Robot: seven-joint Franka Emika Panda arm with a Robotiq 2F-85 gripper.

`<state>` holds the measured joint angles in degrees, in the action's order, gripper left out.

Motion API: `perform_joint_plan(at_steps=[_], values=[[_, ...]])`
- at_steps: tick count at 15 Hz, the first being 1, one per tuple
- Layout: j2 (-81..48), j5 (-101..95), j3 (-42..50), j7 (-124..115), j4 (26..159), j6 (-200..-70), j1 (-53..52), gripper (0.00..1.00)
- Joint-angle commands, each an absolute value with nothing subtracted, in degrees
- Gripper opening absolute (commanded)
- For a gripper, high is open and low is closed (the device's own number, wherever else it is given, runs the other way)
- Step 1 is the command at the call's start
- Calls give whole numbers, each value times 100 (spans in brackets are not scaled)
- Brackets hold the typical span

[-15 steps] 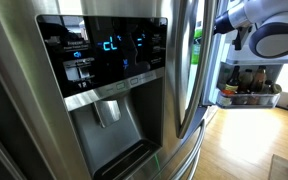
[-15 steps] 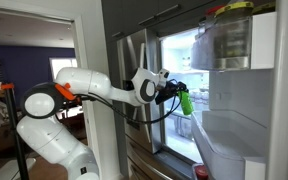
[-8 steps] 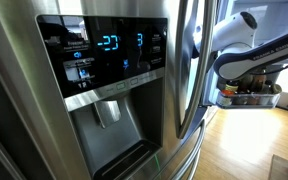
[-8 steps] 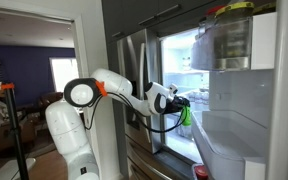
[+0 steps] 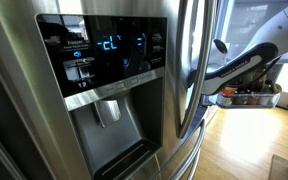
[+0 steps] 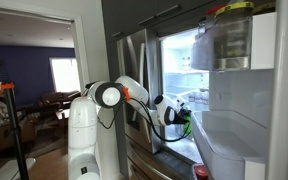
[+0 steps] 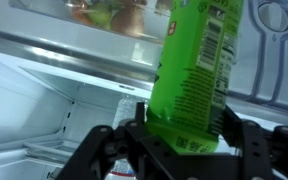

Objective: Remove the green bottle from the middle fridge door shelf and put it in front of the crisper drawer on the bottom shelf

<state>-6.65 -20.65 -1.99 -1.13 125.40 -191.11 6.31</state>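
Note:
My gripper (image 7: 184, 138) is shut on the green bottle (image 7: 192, 70), a lime-green plastic bottle with a printed label that stands upright between the black fingers (image 7: 102, 150). In an exterior view the gripper (image 6: 182, 116) holds the bottle (image 6: 188, 124) low inside the open fridge, left of the white door shelves (image 6: 246, 128). In an exterior view only the arm (image 5: 242, 68) shows, reaching past the door edge; gripper and bottle are hidden there.
The wrist view shows a glass shelf edge (image 7: 74, 62) above, with food on it, and the white fridge interior (image 7: 44, 110) below. A jar stands in the upper door bin (image 6: 229, 40). The steel door with the dispenser (image 5: 104, 95) fills an exterior view.
The arm has swung lower and further into the fridge, carrying the green bottle down from mid height towards the lower shelves. The grip on the bottle is unchanged.

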Motion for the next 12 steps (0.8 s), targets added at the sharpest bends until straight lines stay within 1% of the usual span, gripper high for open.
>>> perform_joint_plan(at_steps=[1, 8, 9, 12], values=[[-1116, -1999, -170, -85, 12451, -19510, 589, 45], [-1351, -1590, 37, 439, 12706, -19451, 520, 45], [-1385, -1681, 242, 334, 12717, -19457, 356, 45], [-1466, -1666, 385, 320, 12744, -19434, 219, 45]])
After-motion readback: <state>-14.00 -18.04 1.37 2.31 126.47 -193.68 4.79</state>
